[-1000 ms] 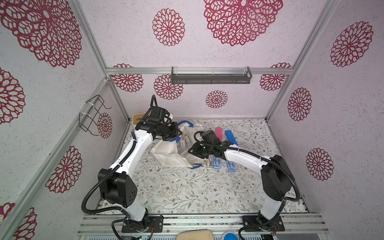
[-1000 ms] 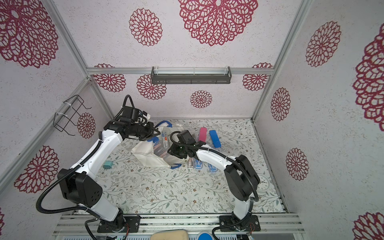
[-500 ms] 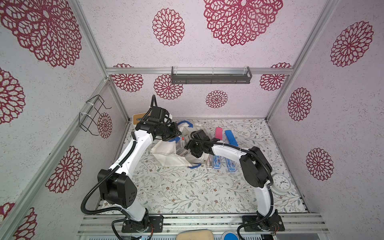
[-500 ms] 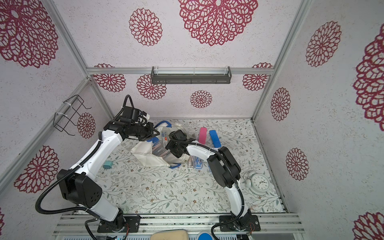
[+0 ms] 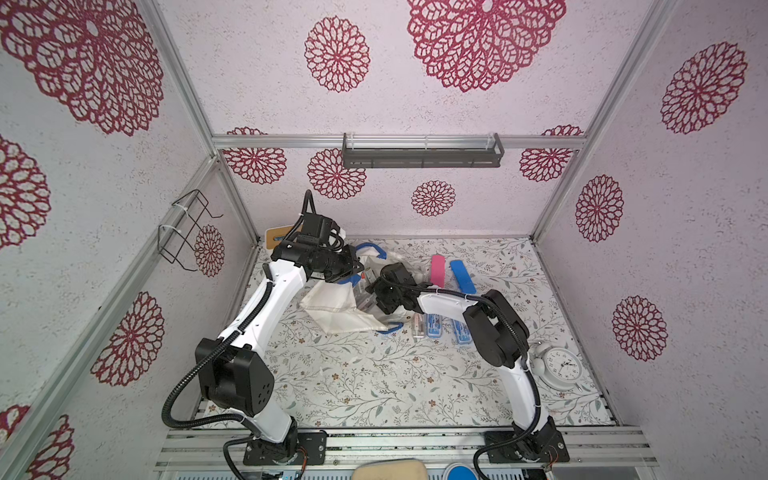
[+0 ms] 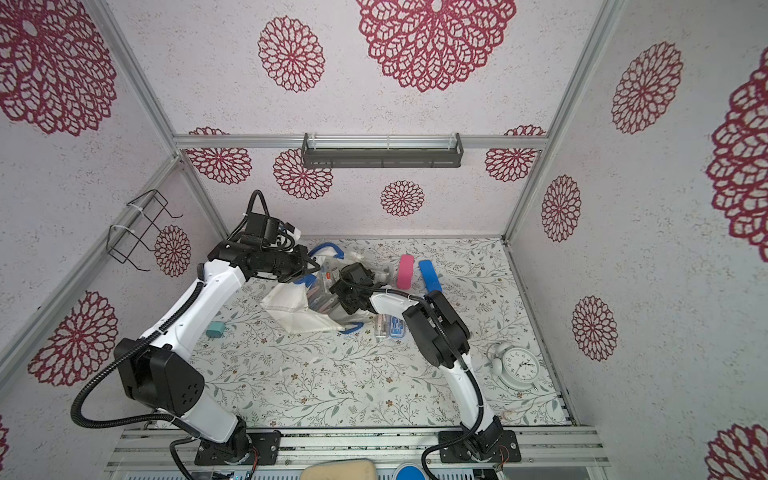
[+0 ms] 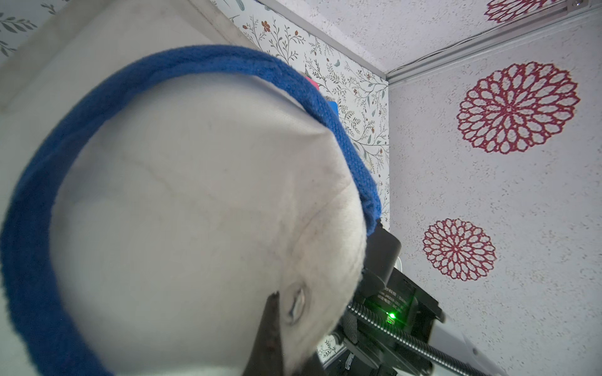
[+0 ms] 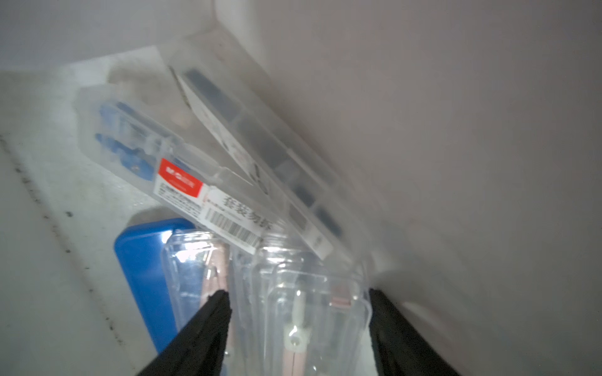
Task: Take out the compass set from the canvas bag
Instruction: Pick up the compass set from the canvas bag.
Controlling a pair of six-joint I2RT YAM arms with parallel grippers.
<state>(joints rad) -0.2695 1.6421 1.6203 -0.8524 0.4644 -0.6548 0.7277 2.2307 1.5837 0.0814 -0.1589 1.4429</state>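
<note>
The cream canvas bag [image 5: 332, 307] [image 6: 291, 311] lies on its side on the flowered table, mouth toward the right arm. My left gripper [image 5: 353, 266] [image 7: 286, 328] is shut on the bag's upper rim beside the blue handle [image 7: 195, 62] and holds the mouth up. My right gripper [image 5: 372, 291] [image 8: 296, 296] reaches inside the mouth, open. A clear compass set case [image 8: 303, 293] sits between its fingers [image 8: 215, 312]. Deeper inside lie a clear case with a red label [image 8: 182, 175] and a blue case [image 8: 140, 257].
Clear compass cases [image 5: 432, 326] [image 6: 390, 326] lie on the table beside the bag under the right forearm. Behind them are a pink case [image 5: 437, 270] and a blue case [image 5: 462, 276]. An alarm clock [image 5: 559, 365] stands near the right wall. A teal object [image 6: 215, 330] lies at left.
The right arm has pushed left into the bag mouth, its elbow swinging in and uncovering the clock. Its jaws have widened. The left arm has kept still, holding the rim.
</note>
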